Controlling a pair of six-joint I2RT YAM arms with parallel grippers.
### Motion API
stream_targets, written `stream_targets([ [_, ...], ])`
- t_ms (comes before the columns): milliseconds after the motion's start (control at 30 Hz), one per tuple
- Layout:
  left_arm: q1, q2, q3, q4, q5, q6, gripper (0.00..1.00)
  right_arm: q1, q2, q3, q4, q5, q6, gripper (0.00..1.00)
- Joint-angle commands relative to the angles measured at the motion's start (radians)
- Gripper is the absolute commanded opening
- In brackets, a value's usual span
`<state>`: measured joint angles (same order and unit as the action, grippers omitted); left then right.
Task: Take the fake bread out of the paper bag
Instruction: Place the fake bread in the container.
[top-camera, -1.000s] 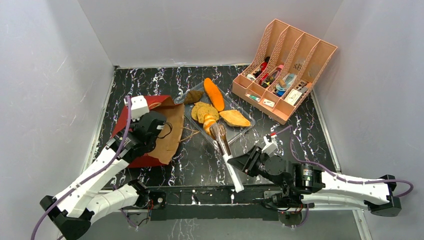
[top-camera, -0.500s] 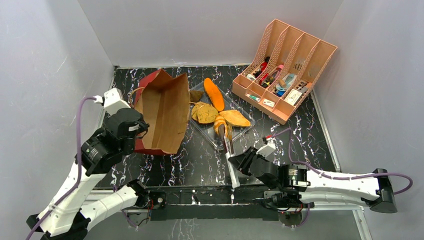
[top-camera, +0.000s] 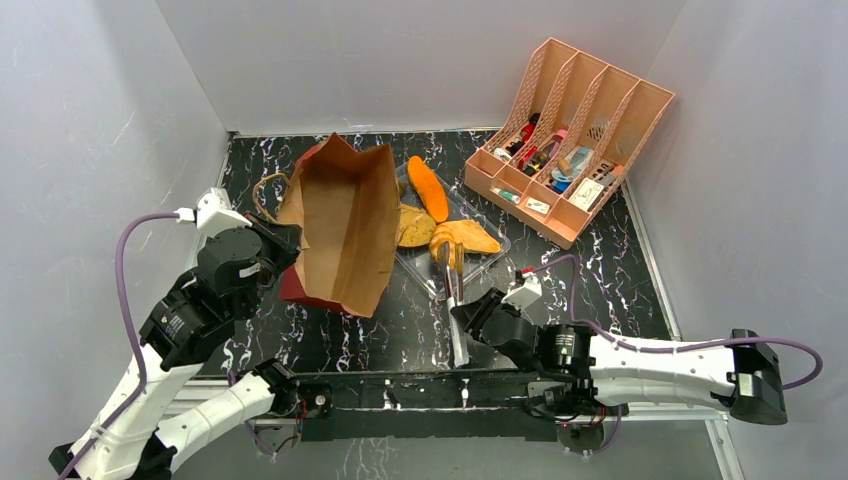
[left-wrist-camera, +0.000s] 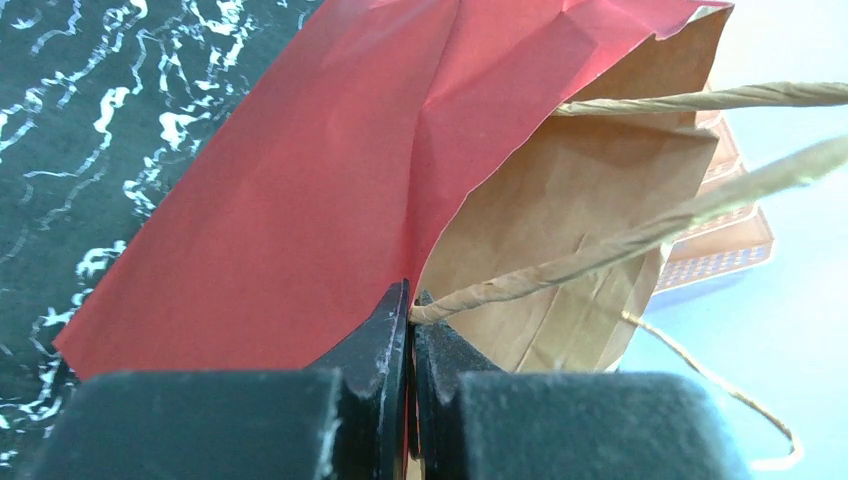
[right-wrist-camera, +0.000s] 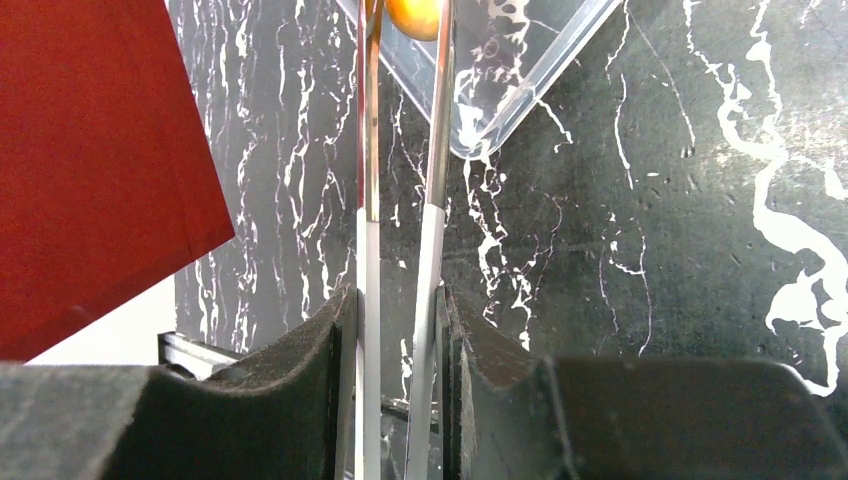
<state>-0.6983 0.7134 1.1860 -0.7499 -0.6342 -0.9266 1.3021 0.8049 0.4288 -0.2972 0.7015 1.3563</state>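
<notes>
The left pincer (left-wrist-camera: 410, 325) is pressed together on the rim of the paper bag (left-wrist-camera: 300, 180), right where a twisted handle (left-wrist-camera: 640, 235) comes off it. Pinching there likely lets the arm hold the bag up off the tabletop (top-camera: 590, 280) with its mouth gaping. In the overhead view, the bag stands tilted at centre left and its brown inside faces the camera.

The right pincer (right-wrist-camera: 398, 295) is clamped on a pair of tongs (right-wrist-camera: 430, 230), with both blades squeezed between its fingers. The tongs probably serve for reach. Their tips lie over the clear tray (right-wrist-camera: 530, 90) and seem to nip an orange-tan piece at the top edge of the wrist view.

The fake bread (top-camera: 427, 188) lies in that tray at the centre of the overhead frame. An orange oblong loaf is farthest back, with flat tan pieces nearer.

The bag's wall covers the left part of the tray, so any piece there is hidden. The bag's interior shows only brown paper, though its shadowed lower end is hard to read. The pink organizer (top-camera: 570, 130) at the upper right holds small items too fine to name.
</notes>
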Motion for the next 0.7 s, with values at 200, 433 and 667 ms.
stream_targets([
  [200, -0.003, -0.056, -0.085, 0.142, 0.040, -0.194, 0.00, -0.100, 0.020, -0.044, 0.185, -0.055, -0.034, 0.00],
  [433, -0.003, -0.102, -0.174, 0.162, 0.039, -0.297, 0.00, -0.131, 0.054, -0.071, 0.235, -0.106, -0.026, 0.00],
  [667, -0.003, -0.147, -0.236, 0.173, 0.021, -0.357, 0.00, -0.133, 0.076, -0.072, 0.242, -0.140, -0.010, 0.09],
])
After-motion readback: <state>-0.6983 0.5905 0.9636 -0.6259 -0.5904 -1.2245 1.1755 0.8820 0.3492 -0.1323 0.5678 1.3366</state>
